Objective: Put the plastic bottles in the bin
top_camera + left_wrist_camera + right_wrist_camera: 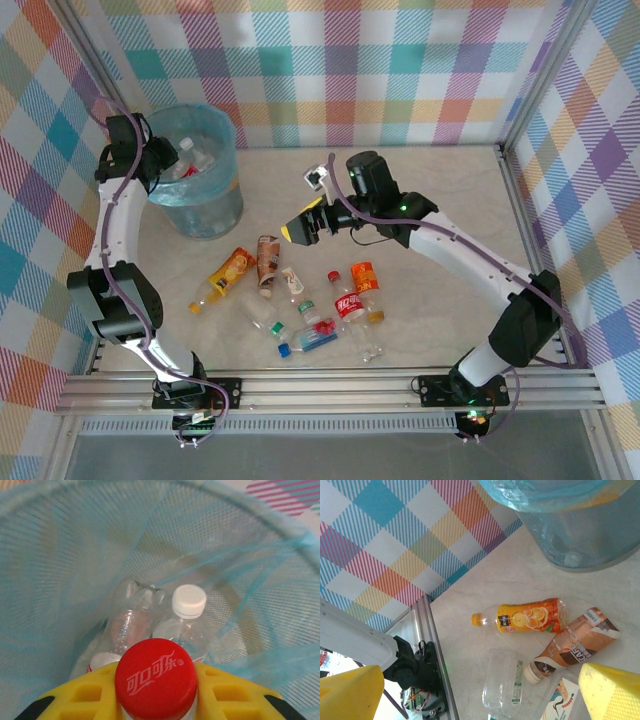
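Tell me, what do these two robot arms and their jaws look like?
The left arm and right arm match: smooth white tubular links joined by chunky black joints. A purplish cable loops along each. The jaws are bright yellow. A small green light glows on the right arm.

The pale marbled tabletop (450,200) carries the blue-lined bin (205,215), which stands at its far left. Lying in a loose cluster near the middle front are an orange-labelled bottle (225,275) leftmost, a brown-labelled bottle (268,262) just beside it, a clear crumpled bottle (262,315), a red-labelled bottle (347,303), a second orange-labelled bottle (364,280) beside that, and a blue-capped bottle (305,341) nearest the front.
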You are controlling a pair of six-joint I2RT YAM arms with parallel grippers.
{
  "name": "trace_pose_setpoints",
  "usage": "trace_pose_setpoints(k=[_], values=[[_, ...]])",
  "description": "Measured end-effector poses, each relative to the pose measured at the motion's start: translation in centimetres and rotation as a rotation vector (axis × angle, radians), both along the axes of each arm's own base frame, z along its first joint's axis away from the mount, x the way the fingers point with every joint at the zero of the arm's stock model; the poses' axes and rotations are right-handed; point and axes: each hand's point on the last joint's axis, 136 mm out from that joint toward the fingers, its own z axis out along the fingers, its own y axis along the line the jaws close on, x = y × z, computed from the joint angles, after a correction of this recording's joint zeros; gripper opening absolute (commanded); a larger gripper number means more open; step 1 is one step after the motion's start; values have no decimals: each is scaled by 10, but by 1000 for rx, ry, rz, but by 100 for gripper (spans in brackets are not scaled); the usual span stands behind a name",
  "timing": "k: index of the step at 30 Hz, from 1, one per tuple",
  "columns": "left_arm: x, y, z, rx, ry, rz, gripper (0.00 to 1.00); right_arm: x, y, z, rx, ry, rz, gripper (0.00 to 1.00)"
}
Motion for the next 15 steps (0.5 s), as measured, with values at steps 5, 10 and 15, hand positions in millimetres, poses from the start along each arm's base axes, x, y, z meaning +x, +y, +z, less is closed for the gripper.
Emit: trace_pose_setpoints(k=[5, 10, 15], values=[[6, 2, 1, 11, -20, -5, 0, 0, 2, -3, -12, 10, 1, 100], [15, 4, 5, 20, -77, -9, 0, -1, 4, -2, -16, 11, 4, 100], [22, 8, 10, 16, -135, 11, 2, -3, 5, -4, -23, 18, 9, 100]])
